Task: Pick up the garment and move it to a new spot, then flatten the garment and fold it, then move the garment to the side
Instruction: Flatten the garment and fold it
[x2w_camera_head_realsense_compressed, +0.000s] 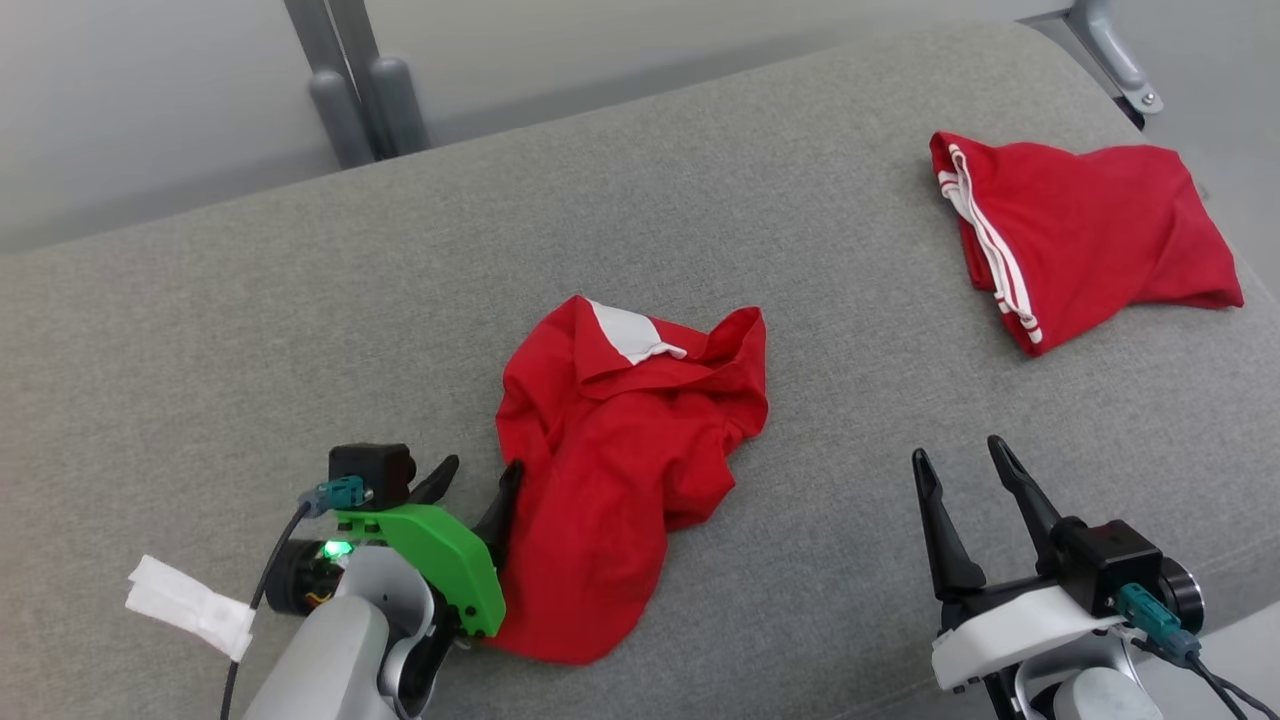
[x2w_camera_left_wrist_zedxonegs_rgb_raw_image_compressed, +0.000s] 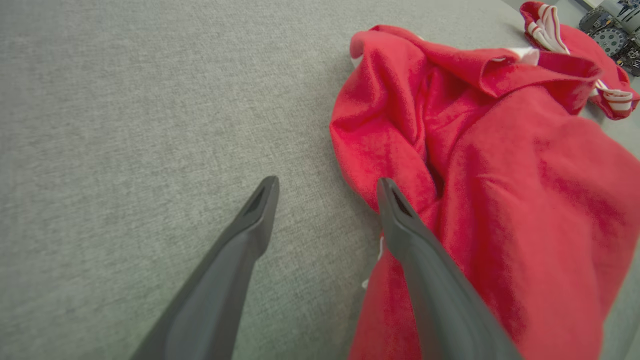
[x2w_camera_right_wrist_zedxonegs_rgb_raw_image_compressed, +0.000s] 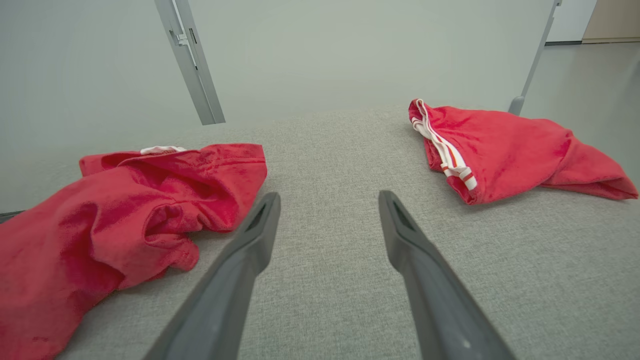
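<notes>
Lying crumpled, soft red garment (x2w_camera_head_realsense_compressed: 620, 470)

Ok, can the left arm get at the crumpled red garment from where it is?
Probably yes. The left gripper stands open at the left edge of the crumpled garment, one finger by the cloth, the other over bare grey cushion. Nothing lies between them; the folded garment sits off to the right.
</notes>
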